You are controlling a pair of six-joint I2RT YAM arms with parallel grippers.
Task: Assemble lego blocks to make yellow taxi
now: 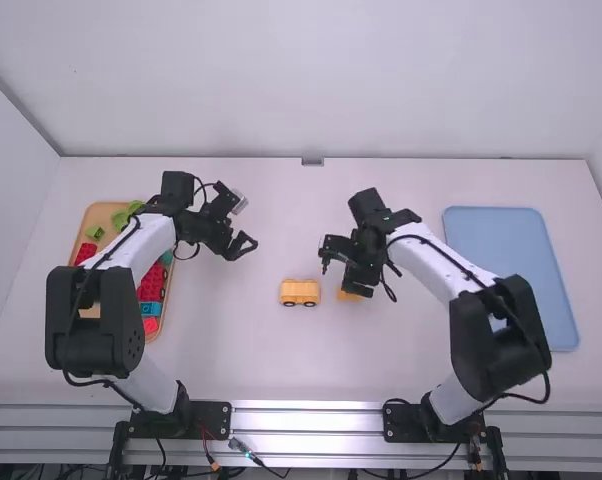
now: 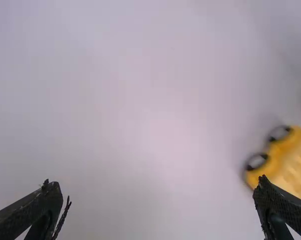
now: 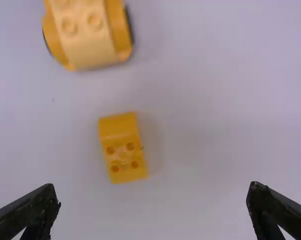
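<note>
While the left pincer (image 2: pixel 157 183) is spread empty, the block (image 3: pixel 123 147) is best taken by the nearer right pincer (image 3: pixel 154 191), also open: sited below it, just right of the base (image 1: pixel 300 292), long axis roughly crosswise to its closing line.

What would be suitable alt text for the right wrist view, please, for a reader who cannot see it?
A small yellow block lies on a pale table between the spread black fingers of the right claw, untouched; a larger yellow wheeled piece sits nearby.
</note>
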